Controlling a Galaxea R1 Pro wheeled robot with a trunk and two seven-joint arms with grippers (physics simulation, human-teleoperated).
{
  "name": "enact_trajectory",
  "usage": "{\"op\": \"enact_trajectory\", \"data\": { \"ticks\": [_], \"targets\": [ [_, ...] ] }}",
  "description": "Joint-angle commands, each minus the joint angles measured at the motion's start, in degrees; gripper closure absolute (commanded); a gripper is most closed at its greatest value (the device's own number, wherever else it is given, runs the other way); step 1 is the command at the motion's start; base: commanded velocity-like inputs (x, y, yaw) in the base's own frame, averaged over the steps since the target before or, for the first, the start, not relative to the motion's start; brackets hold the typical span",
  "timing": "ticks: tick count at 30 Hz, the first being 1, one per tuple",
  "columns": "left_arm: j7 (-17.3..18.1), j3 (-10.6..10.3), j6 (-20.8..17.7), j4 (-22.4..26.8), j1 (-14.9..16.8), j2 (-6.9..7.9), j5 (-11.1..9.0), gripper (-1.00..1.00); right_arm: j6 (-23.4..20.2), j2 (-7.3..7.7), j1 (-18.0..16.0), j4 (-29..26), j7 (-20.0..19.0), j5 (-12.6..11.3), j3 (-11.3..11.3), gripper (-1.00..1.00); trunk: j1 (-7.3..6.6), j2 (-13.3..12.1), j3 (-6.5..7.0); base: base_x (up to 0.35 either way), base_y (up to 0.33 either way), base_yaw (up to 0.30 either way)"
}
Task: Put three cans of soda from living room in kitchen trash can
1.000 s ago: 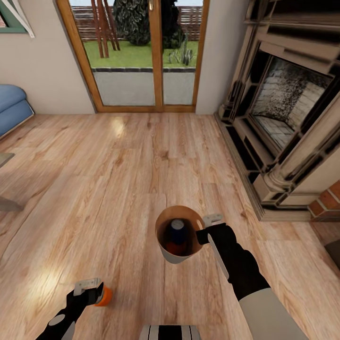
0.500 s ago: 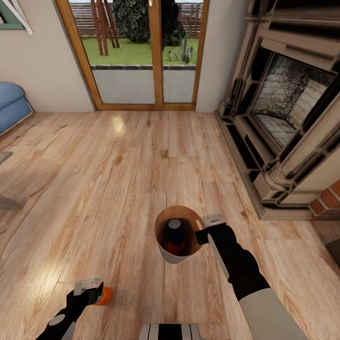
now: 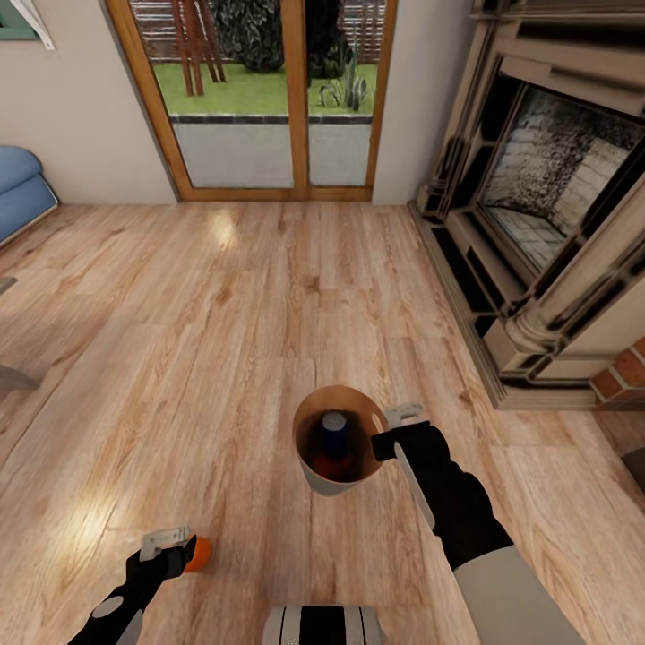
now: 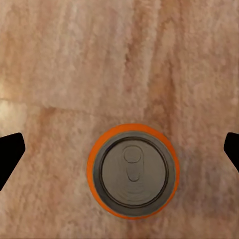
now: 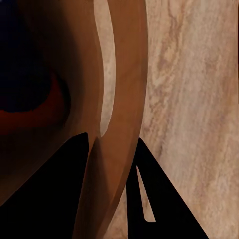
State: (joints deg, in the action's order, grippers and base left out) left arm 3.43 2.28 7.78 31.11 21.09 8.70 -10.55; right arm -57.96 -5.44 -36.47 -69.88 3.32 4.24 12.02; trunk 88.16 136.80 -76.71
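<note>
My right gripper (image 3: 394,428) is shut on the rim of the pale grey trash can (image 3: 324,479), holding it above the wood floor. In the right wrist view the tan rim (image 5: 117,124) sits between the gripper's (image 5: 112,191) two black fingers. Inside the bin stand a dark blue soda can (image 3: 333,428) and an orange one (image 3: 330,466) beneath it. Low on the left, my left gripper (image 3: 175,546) hangs open over a third, orange can (image 3: 201,553) standing on the floor. In the left wrist view its silver top (image 4: 133,172) lies between the wide-spread fingertips (image 4: 10,154), untouched.
A large beige and black fireplace (image 3: 546,215) with a stepped base runs along the right, red brick (image 3: 623,376) beside it. Glass doors (image 3: 269,98) close the far wall. A blue sofa (image 3: 18,193) and a grey table edge (image 3: 11,376) sit at the left.
The camera has moved: the doors, fireplace and floor slid up the picture. The bin and both arms keep their places relative to me. The orange can shows a little less beside the left gripper.
</note>
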Motion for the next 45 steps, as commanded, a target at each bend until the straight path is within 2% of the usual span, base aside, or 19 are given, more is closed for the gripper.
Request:
{"op": "enact_trajectory", "data": {
  "ticks": [1, 6, 19, 24, 27, 33, 38, 42, 45],
  "targets": [
    [0.00, 0.00, 0.00, 0.00, 0.00, 0.00, 0.00, -1.00, 0.05, -0.01, 0.10, -0.65, -0.06, -0.81, 0.02, 1.00, 0.22, 0.42, -0.19, 0.000, 0.000, 0.000],
    [0.00, 0.00, 0.03, 0.00, 0.00, 0.00, 0.00, -1.00, 0.05, -0.01, 0.38, -1.27, -0.06, -0.82, 0.02, 1.00, 0.44, 0.82, -0.37, 0.000, 0.000, 0.000],
    [0.00, 0.00, 0.01, 0.00, 0.00, 0.00, 0.00, -1.00, 0.05, -0.01, 0.43, -1.40, -0.06, -0.82, 0.02, 1.00, 2.86, 5.23, -2.35, 0.000, 0.000, 0.000],
    [0.00, 0.00, 0.00, 0.00, 0.00, 0.00, 0.00, -1.00, 0.05, -0.01, 0.48, -1.38, -0.06, -0.82, 0.02, 1.00, 2.86, 5.23, -2.35, 0.000, 0.000, 0.000],
    [0.00, 0.00, -0.03, 0.00, 0.00, 0.00, 0.00, -1.00, 0.05, -0.01, 0.50, -1.39, -0.06, -0.82, 0.02, 1.00, 3.51, 6.43, -2.88, 0.000, 0.000, 0.000],
    [0.00, 0.00, -0.04, 0.00, 0.00, 0.00, 0.00, -1.00, 0.05, -0.01, 0.52, -1.39, -0.06, -0.82, 0.02, 1.00, 3.54, 6.45, -3.11, 0.000, 0.000, 0.000],
    [0.00, 0.00, -0.05, 0.00, 0.00, 0.00, 0.00, -1.00, 0.05, -0.01, 0.52, -1.40, -0.06, -0.82, 0.02, 1.00, 3.67, 6.52, -4.21, 0.000, 0.000, 0.000],
    [0.00, 0.00, -0.02, 0.00, 0.00, 0.00, 0.00, -1.00, 0.05, -0.01, 0.52, -1.40, -0.06, -0.82, 0.02, 1.00, 3.67, 6.52, -4.21, 0.000, 0.000, 0.000],
    [0.00, 0.00, -0.04, 0.00, 0.00, 0.00, 0.00, -1.00, 0.05, -0.01, 0.52, -1.40, -0.06, -0.82, 0.02, 1.00, 3.75, 6.56, -4.88, 0.000, 0.000, 0.000]
  ]
}}
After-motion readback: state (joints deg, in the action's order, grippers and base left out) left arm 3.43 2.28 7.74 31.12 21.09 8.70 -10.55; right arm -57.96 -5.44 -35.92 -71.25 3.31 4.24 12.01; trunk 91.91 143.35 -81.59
